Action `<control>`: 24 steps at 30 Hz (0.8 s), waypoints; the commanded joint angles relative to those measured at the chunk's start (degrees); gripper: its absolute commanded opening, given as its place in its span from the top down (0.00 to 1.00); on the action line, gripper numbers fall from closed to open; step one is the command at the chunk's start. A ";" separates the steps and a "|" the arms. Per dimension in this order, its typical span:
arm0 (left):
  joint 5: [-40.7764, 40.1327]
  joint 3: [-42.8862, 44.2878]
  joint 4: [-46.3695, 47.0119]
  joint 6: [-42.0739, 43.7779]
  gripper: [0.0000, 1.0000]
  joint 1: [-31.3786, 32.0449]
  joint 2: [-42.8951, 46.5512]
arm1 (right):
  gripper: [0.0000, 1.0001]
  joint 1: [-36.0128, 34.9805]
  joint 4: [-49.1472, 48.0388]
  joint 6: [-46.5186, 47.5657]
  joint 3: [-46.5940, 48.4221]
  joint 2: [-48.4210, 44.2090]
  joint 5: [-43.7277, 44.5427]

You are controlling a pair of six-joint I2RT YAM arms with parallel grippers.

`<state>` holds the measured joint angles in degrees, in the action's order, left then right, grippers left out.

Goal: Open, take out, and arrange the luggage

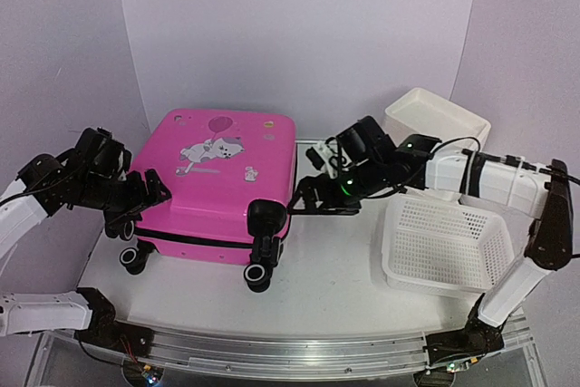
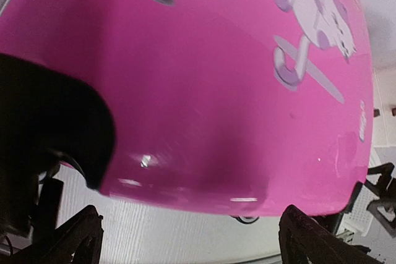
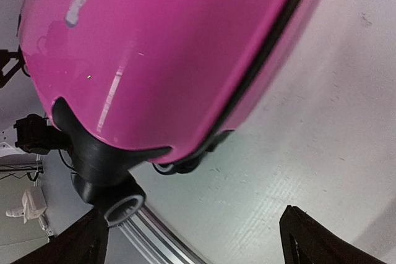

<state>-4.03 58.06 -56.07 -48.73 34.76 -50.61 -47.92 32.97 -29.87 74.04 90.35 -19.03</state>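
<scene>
Both gaping, left pincer (image 1: 156,189) and right pincer (image 1: 304,198) flank the shut luggage (image 1: 217,174); overhead shows mesh basket (image 1: 399,244), four o'clock.

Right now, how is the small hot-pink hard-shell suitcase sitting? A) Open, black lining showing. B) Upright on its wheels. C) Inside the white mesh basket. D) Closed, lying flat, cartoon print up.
D: the hot-pink hard-shell suitcase lies flat on the table, white cartoon print facing up, both shells shut along the black zip band, with the white mesh basket apart to its side.
</scene>
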 commanded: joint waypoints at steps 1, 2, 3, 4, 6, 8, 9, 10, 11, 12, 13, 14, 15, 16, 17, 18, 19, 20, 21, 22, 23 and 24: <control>5.05 2.29 0.25 7.87 0.00 -8.16 -2.65 | 0.03 -6.54 -8.29 -3.50 8.13 6.75 0.84; 5.56 3.00 0.26 9.31 0.01 -9.57 -3.57 | 0.04 -8.15 -8.68 -4.07 10.04 8.87 2.02; 5.64 3.69 0.25 10.47 0.01 -10.87 -4.47 | 0.05 -9.86 -9.17 -4.52 11.93 10.90 3.08; 5.77 4.20 0.25 11.70 0.00 -12.19 -5.58 | 0.06 -11.74 -9.37 -4.74 14.65 12.95 4.35; 5.41 5.42 0.42 14.30 0.01 -14.39 -8.79 | 0.07 -15.53 -9.42 -4.46 19.67 16.98 6.66; 2.51 7.83 0.46 18.10 0.01 -15.14 -12.75 | 0.07 -18.65 -9.24 -3.84 24.56 20.94 8.25; 1.18 9.21 0.46 20.29 0.01 -15.81 -14.90 | 0.07 -20.44 -9.04 -3.65 26.76 22.67 8.57; 0.34 10.97 0.44 22.33 0.01 -16.88 -17.11 | 0.07 -21.43 -8.72 -3.61 29.17 24.53 8.14; 0.46 13.25 0.44 24.57 0.01 -18.75 -19.23 | 0.07 -22.22 -8.35 -3.82 31.38 26.97 6.91; 0.77 14.77 0.48 25.79 0.01 -20.27 -21.25 | 0.07 -23.03 -7.77 -3.95 34.04 28.72 5.64; 0.97 16.28 0.75 26.80 0.00 -21.54 -22.82 | 0.07 -23.80 -6.74 -3.62 36.58 30.12 4.56; 1.36 17.67 0.95 27.71 0.01 -22.37 -24.27 | 0.07 -24.48 -5.27 -3.04 38.35 30.94 4.38; 1.77 19.20 0.99 28.54 0.01 -22.60 -25.36 | 0.07 -24.84 -3.88 -2.22 39.06 30.76 4.81; 3.09 20.29 1.14 29.20 0.00 -22.65 -25.78 | 0.06 -24.93 -3.19 -1.42 38.21 29.83 5.75; 5.96 20.67 1.99 29.70 0.01 -22.61 -25.56 | 0.06 -24.87 -2.84 -0.65 36.29 27.81 7.48; 9.50 20.20 3.34 29.96 0.00 -22.59 -24.79 | 0.04 -24.78 -2.40 0.73 33.76 25.15 9.78; 14.14 19.36 4.61 29.96 0.00 -22.55 -23.67 | 0.02 -24.58 -1.97 2.30 31.03 22.51 12.06; 17.68 18.28 5.87 29.86 0.00 -22.50 -22.51 | 0.02 -24.17 -1.47 3.76 28.34 19.48 14.53; 20.73 17.23 6.42 29.65 0.00 -22.23 -21.50 | 0.02 -23.55 -0.94 4.86 24.85 16.72 16.26; 22.42 16.26 6.54 29.02 0.01 -21.68 -20.12 | 0.02 -21.95 -0.68 5.36 22.37 14.10 17.50; 23.26 14.96 6.54 28.23 0.01 -20.85 -18.84 | 0.02 -20.29 -0.63 5.30 19.66 11.57 18.12; 23.29 13.61 6.53 27.57 0.00 -19.70 -17.51 | 0.02 -18.07 -0.63 5.01 17.50 9.42 18.13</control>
<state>3.03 75.16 -55.05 -21.19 11.22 -72.49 -73.36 32.86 -28.05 97.30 112.29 -6.94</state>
